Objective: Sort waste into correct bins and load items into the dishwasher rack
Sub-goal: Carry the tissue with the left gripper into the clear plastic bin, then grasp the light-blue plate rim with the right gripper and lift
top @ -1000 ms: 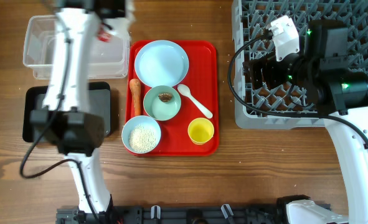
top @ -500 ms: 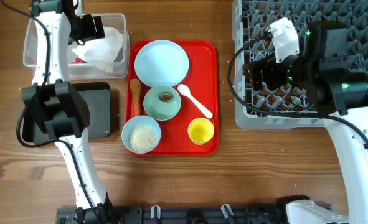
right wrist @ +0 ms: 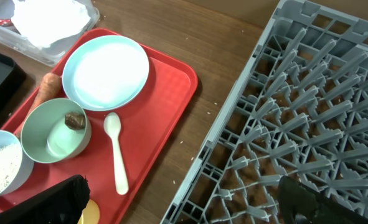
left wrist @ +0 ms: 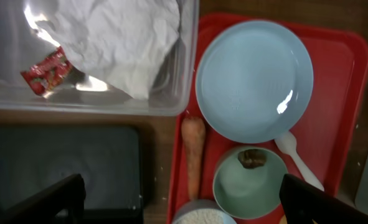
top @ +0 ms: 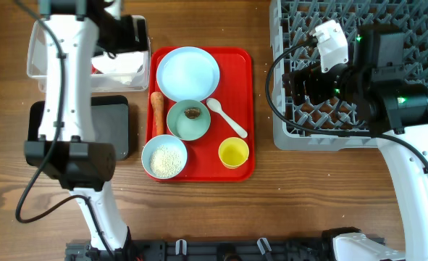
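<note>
as jaws gape wide | left end effector (left wrist: 184, 208) empty | right end effector (right wrist: 182, 205) empty

Left tool (left wrist: 182, 202) opened wide, crumpled white napkin (left wrist: 118, 37) and red wrapper (left wrist: 45, 71) now lying in clear tub (left wrist: 78, 109)

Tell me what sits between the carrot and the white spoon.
The teal bowl holding a brown food scrap sits between the carrot and the white spoon on the red tray; the overhead view shows it plainly.
</note>
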Robot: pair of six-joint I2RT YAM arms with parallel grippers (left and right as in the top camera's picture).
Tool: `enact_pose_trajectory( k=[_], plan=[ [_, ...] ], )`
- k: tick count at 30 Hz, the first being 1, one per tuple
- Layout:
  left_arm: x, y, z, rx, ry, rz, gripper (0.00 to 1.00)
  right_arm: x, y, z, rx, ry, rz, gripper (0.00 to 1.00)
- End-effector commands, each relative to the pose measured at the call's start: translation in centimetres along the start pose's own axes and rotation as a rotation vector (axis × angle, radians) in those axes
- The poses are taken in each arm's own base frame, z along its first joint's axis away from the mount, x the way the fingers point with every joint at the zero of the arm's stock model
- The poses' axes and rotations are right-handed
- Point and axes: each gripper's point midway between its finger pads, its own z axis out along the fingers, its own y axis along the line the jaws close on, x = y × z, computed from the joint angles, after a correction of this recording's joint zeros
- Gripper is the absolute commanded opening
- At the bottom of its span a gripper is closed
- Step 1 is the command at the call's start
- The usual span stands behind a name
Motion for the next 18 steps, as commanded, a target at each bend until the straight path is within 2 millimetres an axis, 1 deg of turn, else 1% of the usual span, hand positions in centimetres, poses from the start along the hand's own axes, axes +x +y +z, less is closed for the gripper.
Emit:
enact_pose_trajectory(
  k=[1,2,3,4,7,8,9,10,11,12,13,14,15,16,17,18],
  plan=[
    [1.8,-3.9,0.3,0.03,0.053,-0.031,1.0,-1.0,0.2,-0.3,-0.012,-0.031,0.008,1.0],
    [2.0,-4.9,0.3,0.037,0.055,-0.031,1.0,-1.1,0.1,-0.3,-0.011,-0.035,0.007,1.0],
    [2.5,-6.8,0.3,0.049,0.055,0.005,1.0,-1.3,0.1,-0.3,-0.008,-0.046,0.004,1.0],
    [2.9,-7.8,0.2,0.054,0.058,0.029,1.0,-1.5,0.0,-0.3,-0.007,-0.052,0.002,1.0],
    [3.3,-10.3,0.7,0.061,0.049,0.089,1.0,-1.8,0.0,-0.3,-0.004,-0.063,0.003,1.0],
    [3.2,-10.8,1.0,0.057,0.041,0.1,1.0,-2.1,-0.1,-0.3,-0.002,-0.079,0.034,1.0],
    [2.9,-11.0,1.1,0.061,0.03,0.098,1.0,-2.8,-0.3,0.0,-0.004,-0.108,0.103,0.99],
    [2.3,-10.5,1.1,0.041,0.006,0.065,1.0,-3.3,-0.5,0.4,-0.008,-0.126,0.165,1.0],
    [1.4,-9.0,1.0,-0.002,-0.022,-0.017,1.0,-3.8,-0.9,1.3,-0.013,-0.135,0.256,1.0],
    [0.6,-7.0,0.7,-0.012,-0.036,-0.102,1.0,-4.1,-1.1,2.7,-0.025,-0.135,0.368,1.0],
    [0.2,-5.6,0.4,-0.015,-0.042,-0.151,1.0,-4.2,-1.1,3.5,-0.032,-0.134,0.401,1.0],
    [-0.3,-3.6,0.1,-0.025,-0.052,-0.219,1.0,-4.7,-0.7,5.0,-0.051,-0.136,0.438,0.98],
    [-0.9,-1.1,-0.1,-0.038,-0.061,-0.285,1.0,-5.2,0.2,7.2,-0.075,-0.137,0.462,0.96],
    [-1.0,-0.1,-0.1,-0.036,-0.059,-0.314,1.0,-5.6,0.9,8.9,-0.089,-0.137,0.488,0.95],
    [-1.0,0.8,-0.1,-0.025,-0.049,-0.34,1.0,-5.8,2.0,11.1,-0.105,-0.131,0.505,0.93],
    [-0.9,1.7,-0.1,-0.003,-0.03,-0.371,1.0,-5.4,3.5,14.4,-0.105,-0.112,0.535,0.89]
  ],
)
